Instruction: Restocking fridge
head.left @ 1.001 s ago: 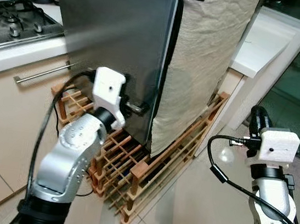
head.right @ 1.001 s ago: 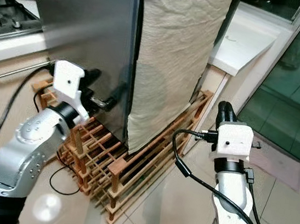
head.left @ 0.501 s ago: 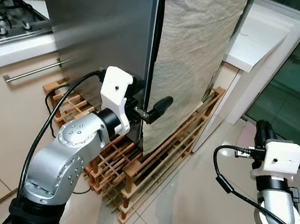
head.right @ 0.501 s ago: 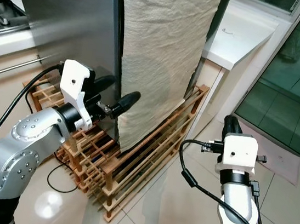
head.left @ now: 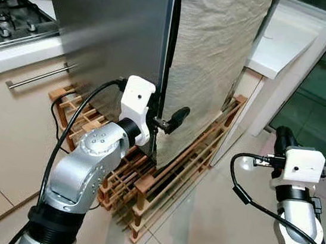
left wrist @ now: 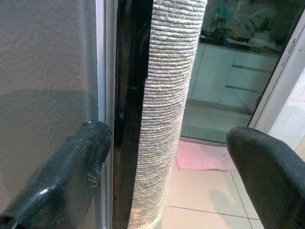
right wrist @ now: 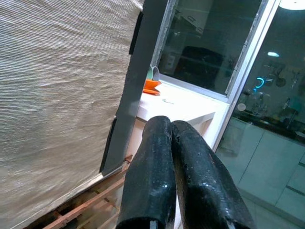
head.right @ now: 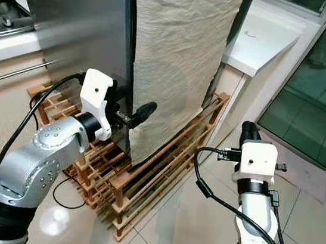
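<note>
Here, one steel fridge door point(head.left: 115, 25) is seen at the left, with one beige cloth point(head.left: 210, 56) hung just beside its edge. The left gripper point(left wrist: 162, 167) is held with its two fingers spread wide, one finger point(left wrist: 66, 167) lying against the door's edge, the other point(left wrist: 267, 167) standing clear of the cloth. One wooden rack point(head.left: 175, 166) is set on the tiled floor point(head.left: 209, 224) below. The right gripper point(right wrist: 171, 167) is kept low and apart, its two fingers pressed together.
</note>
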{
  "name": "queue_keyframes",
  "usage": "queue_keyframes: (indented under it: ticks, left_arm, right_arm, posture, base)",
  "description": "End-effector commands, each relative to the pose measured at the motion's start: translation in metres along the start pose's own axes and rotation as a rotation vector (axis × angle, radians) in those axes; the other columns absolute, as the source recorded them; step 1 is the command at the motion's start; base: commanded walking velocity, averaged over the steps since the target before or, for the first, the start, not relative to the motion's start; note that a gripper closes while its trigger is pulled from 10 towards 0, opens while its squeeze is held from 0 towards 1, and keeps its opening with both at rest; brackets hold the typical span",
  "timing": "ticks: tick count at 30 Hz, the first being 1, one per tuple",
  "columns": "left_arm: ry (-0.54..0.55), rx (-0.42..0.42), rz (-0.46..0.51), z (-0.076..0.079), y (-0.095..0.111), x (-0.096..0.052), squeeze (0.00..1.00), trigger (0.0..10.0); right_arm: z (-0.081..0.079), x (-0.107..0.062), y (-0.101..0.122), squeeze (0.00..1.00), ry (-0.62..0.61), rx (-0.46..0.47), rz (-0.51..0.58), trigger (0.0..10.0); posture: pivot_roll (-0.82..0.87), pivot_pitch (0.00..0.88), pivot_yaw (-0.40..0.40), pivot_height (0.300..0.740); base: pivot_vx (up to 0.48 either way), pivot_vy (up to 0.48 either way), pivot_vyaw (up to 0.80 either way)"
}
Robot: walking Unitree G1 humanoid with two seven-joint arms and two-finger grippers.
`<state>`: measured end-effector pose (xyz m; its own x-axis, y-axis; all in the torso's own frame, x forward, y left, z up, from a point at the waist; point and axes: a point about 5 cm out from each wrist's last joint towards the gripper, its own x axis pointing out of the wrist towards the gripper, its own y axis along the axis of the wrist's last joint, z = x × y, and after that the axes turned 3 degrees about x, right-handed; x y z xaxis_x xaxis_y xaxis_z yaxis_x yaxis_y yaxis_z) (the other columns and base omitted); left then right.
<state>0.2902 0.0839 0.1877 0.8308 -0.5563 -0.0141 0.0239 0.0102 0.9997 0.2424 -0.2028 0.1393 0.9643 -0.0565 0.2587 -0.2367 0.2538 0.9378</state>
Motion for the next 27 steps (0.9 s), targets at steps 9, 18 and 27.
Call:
queue_keyframes:
  ticks: [9,18,27]
  left_arm:
    - [-0.103,-0.041,0.033,0.018,0.003,0.012,0.00,10.0]
    - [-0.381,0.004,0.167,0.048,0.029,0.024,0.00,10.0]
    - [-0.573,-0.035,0.256,0.068,0.049,0.027,0.00,10.0]
  right_arm:
    - [-0.001,-0.002,-0.006,0.00,0.044,0.006,-0.038,10.0]
    - [0.006,-0.112,-0.152,0.00,0.235,0.064,-0.934,10.0]
    - [0.010,-0.122,-0.180,0.00,0.217,0.086,-1.108,10.0]
  posture:
    - [-0.07,0.000,-0.029,0.740]
    - [-0.07,0.000,-0.025,0.740]
    - [-0.06,0.000,-0.014,0.740]
  base:
    - [0.000,0.000,0.00]
    - [0.000,0.000,0.00]
    - [0.000,0.000,0.00]
